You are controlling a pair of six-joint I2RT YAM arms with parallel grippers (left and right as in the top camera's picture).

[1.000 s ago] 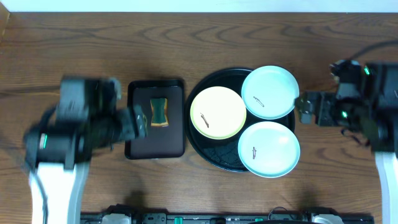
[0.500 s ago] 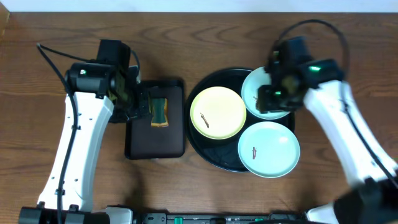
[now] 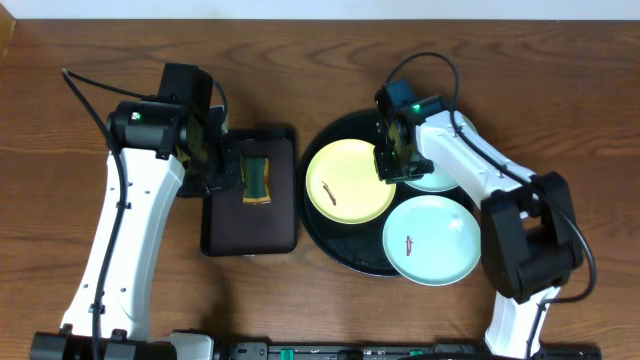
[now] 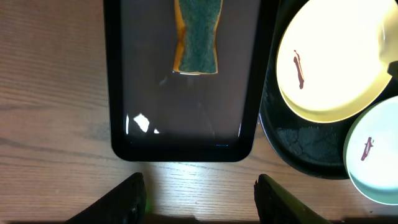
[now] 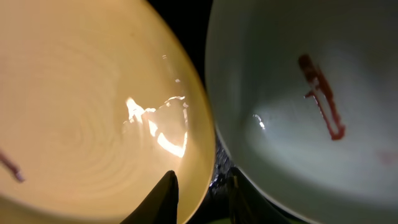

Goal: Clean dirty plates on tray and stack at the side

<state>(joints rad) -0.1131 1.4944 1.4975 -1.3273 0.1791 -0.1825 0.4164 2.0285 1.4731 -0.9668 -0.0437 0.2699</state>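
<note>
The round black tray holds three plates. The pale yellow plate has a brown smear at its left. One mint plate lies at the front with a smear. The other mint plate is partly under my right arm. My right gripper straddles the yellow plate's right rim, jaws narrowed, one finger inside and one outside. I cannot tell whether they pinch it. My left gripper hangs open, with bare wood between its fingers.
A green and yellow sponge lies near the middle of a smaller black rectangular tray, left of the round tray. Bare wooden table surrounds both trays.
My right arm has swung in from the right edge onto the yellow plate's rim, and its jaws have narrowed. My left arm moved to the rectangular tray, then stayed still.
</note>
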